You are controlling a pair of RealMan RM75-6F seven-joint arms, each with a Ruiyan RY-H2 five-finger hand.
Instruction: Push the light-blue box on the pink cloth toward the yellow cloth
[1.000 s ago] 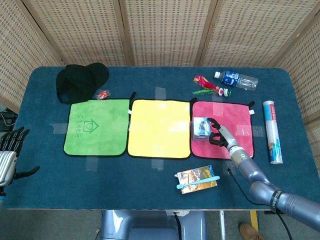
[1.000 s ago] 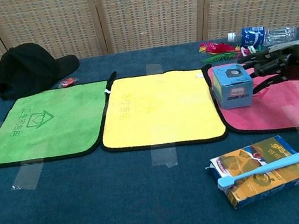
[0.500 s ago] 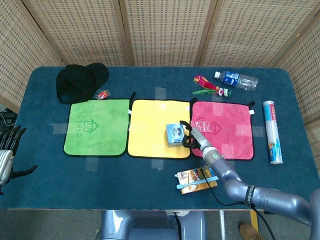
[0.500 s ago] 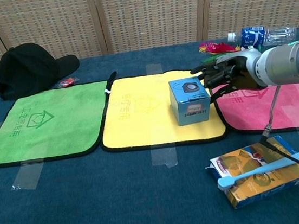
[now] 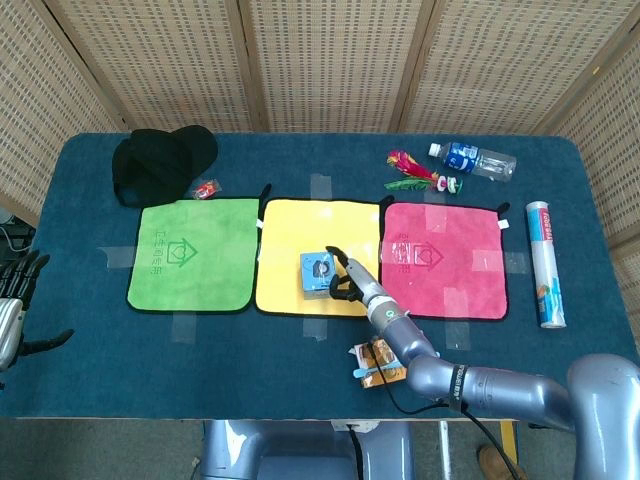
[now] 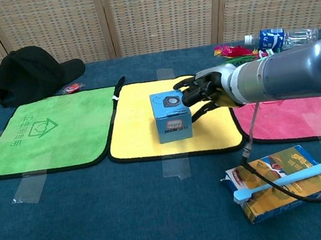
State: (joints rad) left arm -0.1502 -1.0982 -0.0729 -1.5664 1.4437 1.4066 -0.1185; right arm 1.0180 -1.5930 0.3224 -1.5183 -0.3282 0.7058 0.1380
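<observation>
The light-blue box (image 5: 318,274) (image 6: 172,115) stands upright near the middle of the yellow cloth (image 5: 318,222) (image 6: 142,113). My right hand (image 5: 349,281) (image 6: 202,91) is at the box's right side, fingers apart and touching it, holding nothing. The pink cloth (image 5: 443,260) (image 6: 300,115) lies bare to the right. My left hand (image 5: 20,300) hangs off the table's left edge, fingers spread; the chest view does not show it.
A green cloth (image 5: 194,254) lies left of the yellow one, with a black cap (image 5: 160,162) behind it. A snack box with a blue toothbrush (image 6: 282,181) sits near the front edge under my right arm. A water bottle (image 5: 474,160), feathered toy (image 5: 412,166) and tube (image 5: 544,262) lie right.
My right hand has pushed the box leftward off the pink cloth, across the seam, to the middle of the yellow cloth. The left hand barely moved.
</observation>
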